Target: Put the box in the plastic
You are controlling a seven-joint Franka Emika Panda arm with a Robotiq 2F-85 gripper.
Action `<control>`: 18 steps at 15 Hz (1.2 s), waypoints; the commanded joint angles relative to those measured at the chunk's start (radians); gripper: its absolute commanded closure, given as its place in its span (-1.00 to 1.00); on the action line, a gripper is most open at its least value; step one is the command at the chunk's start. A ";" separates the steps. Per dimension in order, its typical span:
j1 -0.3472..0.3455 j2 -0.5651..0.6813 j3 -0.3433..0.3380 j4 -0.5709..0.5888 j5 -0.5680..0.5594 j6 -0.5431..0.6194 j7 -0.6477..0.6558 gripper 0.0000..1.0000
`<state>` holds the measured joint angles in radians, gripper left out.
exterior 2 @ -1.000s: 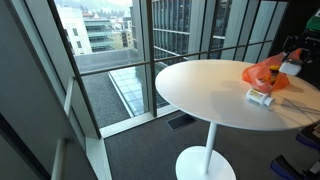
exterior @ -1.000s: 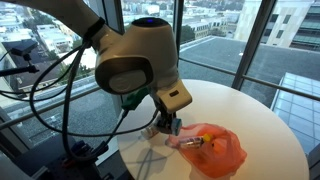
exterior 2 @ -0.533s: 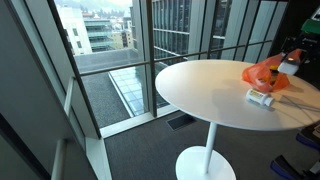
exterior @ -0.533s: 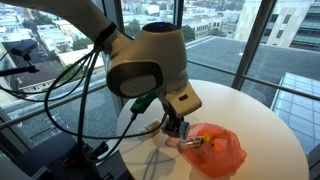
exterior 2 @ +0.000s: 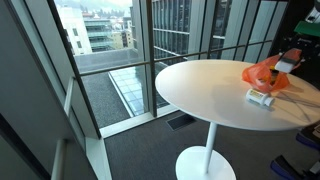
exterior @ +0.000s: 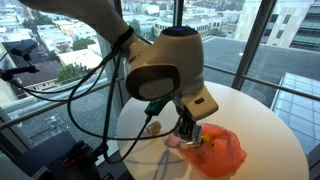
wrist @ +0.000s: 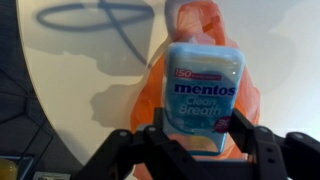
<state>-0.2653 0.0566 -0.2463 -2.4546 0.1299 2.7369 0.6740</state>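
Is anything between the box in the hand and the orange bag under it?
Nothing: in the wrist view the small blue-and-white carton held in the hand shows only the wrinkly orange plastic bag behind it.

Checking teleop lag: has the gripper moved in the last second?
Yes. In an exterior view the gripper slid rightward, toward the orange bag, which stayed put.

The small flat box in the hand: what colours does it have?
The small flat box is light blue with white lettering, clearest in the wrist view.
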 commanded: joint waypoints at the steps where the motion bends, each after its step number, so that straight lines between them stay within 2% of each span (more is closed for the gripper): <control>1: 0.003 0.062 -0.018 0.077 0.033 -0.013 -0.005 0.19; 13: -0.005 0.188 -0.071 0.225 0.084 -0.015 -0.008 0.19; 18: -0.015 0.220 -0.092 0.253 0.106 -0.008 -0.014 0.19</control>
<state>-0.2692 0.2472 -0.3318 -2.2405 0.2047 2.7367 0.6738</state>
